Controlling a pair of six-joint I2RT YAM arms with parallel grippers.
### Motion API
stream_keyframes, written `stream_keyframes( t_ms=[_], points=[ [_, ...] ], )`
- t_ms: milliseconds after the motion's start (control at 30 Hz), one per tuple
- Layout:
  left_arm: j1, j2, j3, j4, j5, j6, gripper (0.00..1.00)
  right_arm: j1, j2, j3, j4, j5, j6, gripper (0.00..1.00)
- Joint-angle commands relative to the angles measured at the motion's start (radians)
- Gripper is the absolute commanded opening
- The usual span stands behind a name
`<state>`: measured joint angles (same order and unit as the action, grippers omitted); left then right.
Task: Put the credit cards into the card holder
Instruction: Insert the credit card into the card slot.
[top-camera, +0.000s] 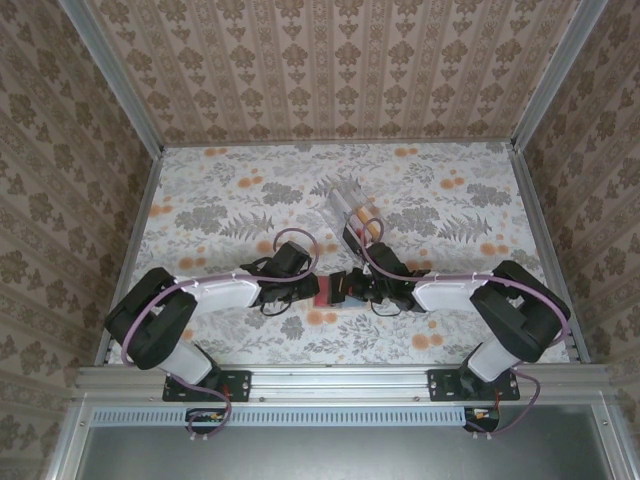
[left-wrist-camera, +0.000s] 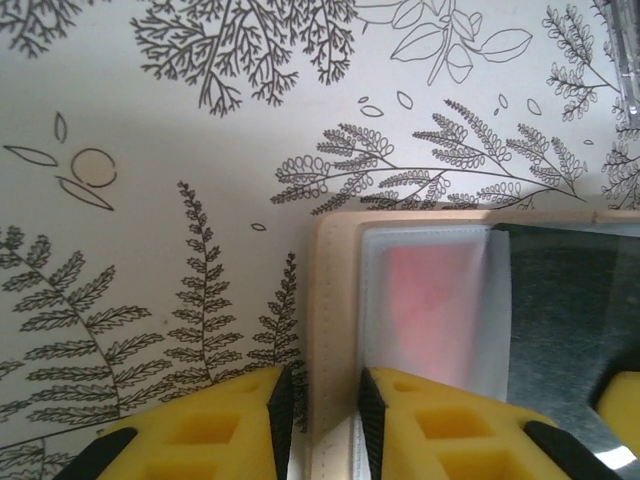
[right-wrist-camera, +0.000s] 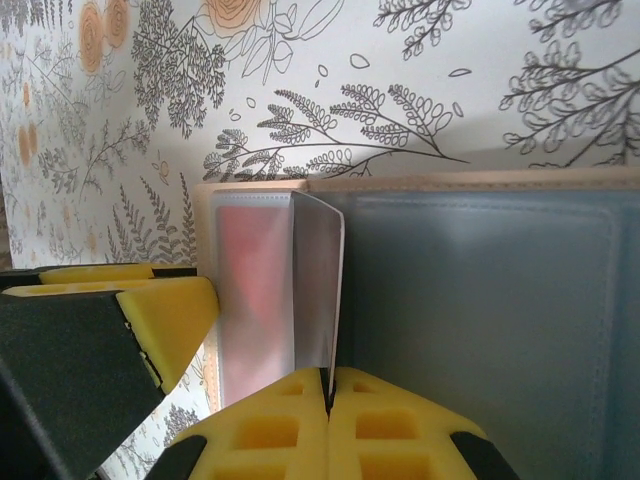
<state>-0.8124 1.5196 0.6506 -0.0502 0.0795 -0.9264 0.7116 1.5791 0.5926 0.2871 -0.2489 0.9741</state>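
Near edge, centre of the worktop (top-camera: 230, 215): both arms reach inward and meet over the tan wallet (left-wrist-camera: 335, 300), which lies open and flat.

Left gripper (left-wrist-camera: 322, 425): jaws narrowly apart, straddling the wallet's tan border. A sliver of shadow shows beside one pad, so I judge there is no firm bite.

Right gripper (right-wrist-camera: 328, 385): fingers pressed together, pinching the near rim of a clear sleeve leaf (right-wrist-camera: 315, 280) and standing it up off the grey lining (right-wrist-camera: 480, 320).

Red card (left-wrist-camera: 420, 295): inside a clouded sleeve pocket of the wallet, just beside the tan border, between the two grippers. Not yet out.

Step, as judged: lifting the clear leaf to free this card. The next move calls for the left jaws to steady the wallet while the card is drawn from its pocket, without dragging the wallet along.

Farther back, toward the middle of the worktop: card holder (top-camera: 343, 197), clear acrylic, apart from the wallet.

Unclear:
- The card's outline is blurred by the sleeve.
- The holder's slots are too small and glassy to count, or to tell whether any is filled.
- The grey lining runs off the frame edge in the right wrist view.
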Motion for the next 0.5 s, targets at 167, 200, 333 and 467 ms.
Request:
stream_keyframes(
  t_ms=[167,200,333,467],
  points=[
    [-0.027,0.04,0.012,-0.006,0.031,0.001,0.29,0.006,0.058,-0.019,-0.004,-0.063,0.013,0.01],
    [-0.025,0.038,0.011,-0.006,0.027,-0.001,0.29,0.006,0.053,-0.018,-0.017,-0.061,0.01,0.01],
    [-0.027,0.036,0.012,-0.015,0.021,-0.003,0.29,0.005,0.011,-0.024,-0.096,-0.022,-0.001,0.01],
    [-0.027,0.039,0.017,-0.023,0.016,-0.002,0.29,0.002,-0.038,-0.039,-0.156,0.011,-0.012,0.01]
  ],
)
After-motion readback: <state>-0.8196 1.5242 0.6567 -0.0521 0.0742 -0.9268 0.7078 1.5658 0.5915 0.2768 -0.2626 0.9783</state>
